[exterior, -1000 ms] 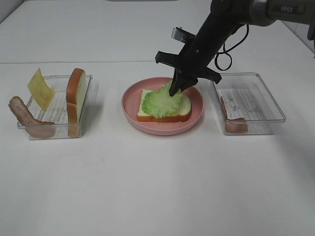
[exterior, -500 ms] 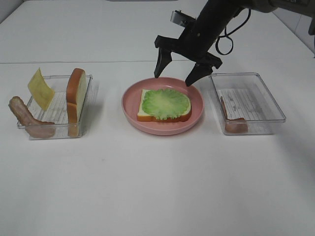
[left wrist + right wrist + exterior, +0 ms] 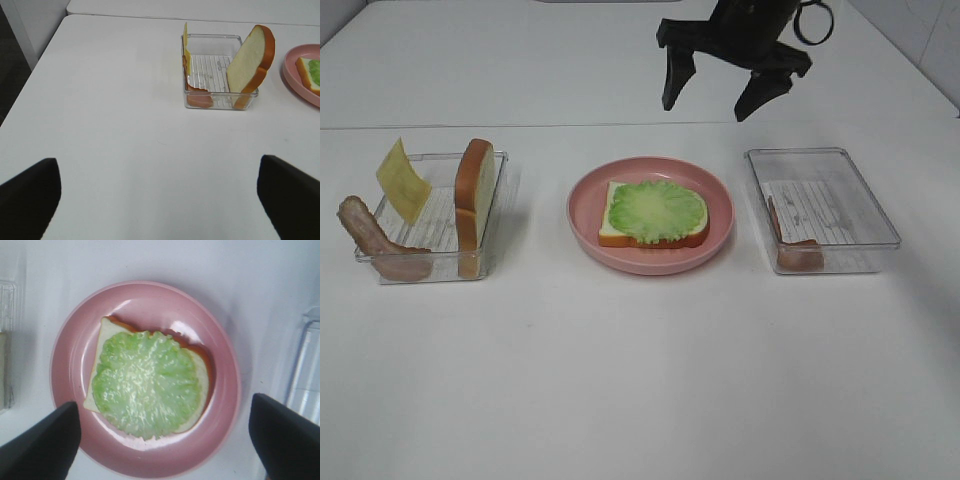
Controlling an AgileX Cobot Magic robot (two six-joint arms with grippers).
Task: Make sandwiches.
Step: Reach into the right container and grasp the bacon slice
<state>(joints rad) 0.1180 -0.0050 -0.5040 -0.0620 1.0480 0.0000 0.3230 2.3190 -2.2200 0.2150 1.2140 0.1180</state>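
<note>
- White table (image 3: 640, 380), pink plate (image 3: 582, 215) at centre.
- Right gripper (image 3: 708, 108): high over the plate's far side, fingers pointing down, spread wide, empty.
- Left gripper (image 3: 160, 200): seen only in its wrist view, fingers wide apart, holding nothing.
- Sandwich: bread (image 3: 620, 237) topped with lettuce (image 3: 655, 210) on the plate; second slice (image 3: 475, 190), cheese (image 3: 400, 180) and bacon (image 3: 365, 235) in the left tray (image 3: 430, 268).

We record the right gripper (image 3: 704, 108) as matt black throughout: a broad cross-piece carries two fingers (image 3: 672, 85) that taper to blunt points. A thin black cable (image 3: 814, 22) forms a loop beside the section above it. In the right wrist view those fingers show as dark wedges with rounded edges. The left gripper (image 3: 156, 167) shows the same plain black wedge shapes. Both wrist views are clear enough for surface detail.
</note>
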